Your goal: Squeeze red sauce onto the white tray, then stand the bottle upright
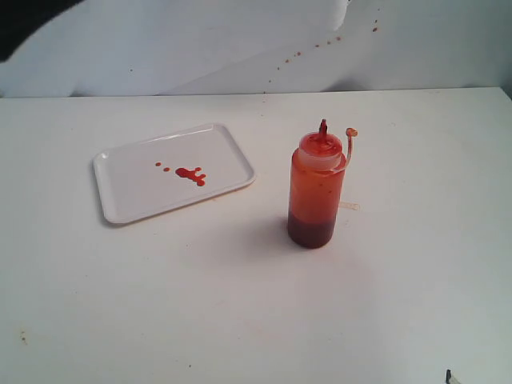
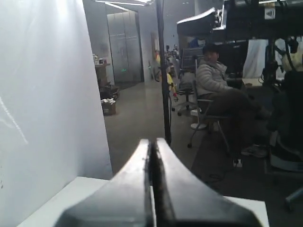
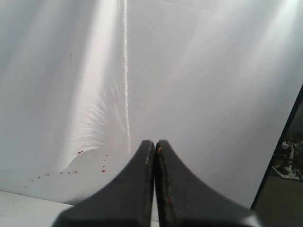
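The bottle stands upright on the white table in the exterior view, right of centre, its red nozzle up and its small tethered cap hanging to the side. Left of it lies the white tray, carrying a blob and a few drops of red sauce. Neither gripper shows in the exterior view. In the left wrist view my left gripper is shut with nothing in it, facing the room. My right gripper is also shut and empty, facing a white backdrop.
A white backdrop with small red specks rises behind the table. A seated person and office chairs are in the room beyond the table edge in the left wrist view. A small dark object pokes in at the exterior view's lower right.
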Robot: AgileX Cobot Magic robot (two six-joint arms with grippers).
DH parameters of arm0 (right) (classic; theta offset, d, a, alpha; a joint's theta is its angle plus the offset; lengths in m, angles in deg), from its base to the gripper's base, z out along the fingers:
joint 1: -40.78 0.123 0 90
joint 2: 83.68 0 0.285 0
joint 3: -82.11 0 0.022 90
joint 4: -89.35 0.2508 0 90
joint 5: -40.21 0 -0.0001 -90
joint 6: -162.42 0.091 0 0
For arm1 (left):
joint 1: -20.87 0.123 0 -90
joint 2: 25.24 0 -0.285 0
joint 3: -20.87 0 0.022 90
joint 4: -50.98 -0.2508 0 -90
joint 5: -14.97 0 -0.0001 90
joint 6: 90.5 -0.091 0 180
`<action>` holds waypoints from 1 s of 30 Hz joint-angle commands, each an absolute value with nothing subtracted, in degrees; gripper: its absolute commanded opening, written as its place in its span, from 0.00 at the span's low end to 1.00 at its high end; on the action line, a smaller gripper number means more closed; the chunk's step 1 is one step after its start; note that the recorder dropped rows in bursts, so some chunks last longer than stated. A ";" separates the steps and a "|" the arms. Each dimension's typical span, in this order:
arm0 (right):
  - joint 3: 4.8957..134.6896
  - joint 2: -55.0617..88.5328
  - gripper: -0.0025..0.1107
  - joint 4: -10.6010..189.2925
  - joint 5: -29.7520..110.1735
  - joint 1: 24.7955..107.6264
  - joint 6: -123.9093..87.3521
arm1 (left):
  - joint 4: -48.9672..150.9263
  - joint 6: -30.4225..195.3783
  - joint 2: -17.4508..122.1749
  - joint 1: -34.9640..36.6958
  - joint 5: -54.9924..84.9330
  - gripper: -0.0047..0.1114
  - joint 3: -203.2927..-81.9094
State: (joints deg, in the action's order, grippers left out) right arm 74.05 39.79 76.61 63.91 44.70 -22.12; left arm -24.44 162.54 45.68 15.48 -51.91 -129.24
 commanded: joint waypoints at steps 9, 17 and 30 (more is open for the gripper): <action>73.91 50.48 0.02 82.83 63.33 44.80 -18.86 | -43.38 194.28 18.04 15.58 -15.36 0.04 -129.42; 73.91 51.43 0.02 91.48 61.84 44.80 -18.58 | -43.38 194.28 4.21 15.58 -15.11 0.04 -129.42; 73.91 51.43 0.02 91.48 61.84 44.80 -18.58 | -48.97 191.96 -10.52 15.58 -12.84 0.04 -128.56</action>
State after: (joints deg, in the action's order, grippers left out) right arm 74.05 51.28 91.17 62.40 44.70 -18.85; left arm -47.07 192.36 -6.51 15.48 -14.58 -129.24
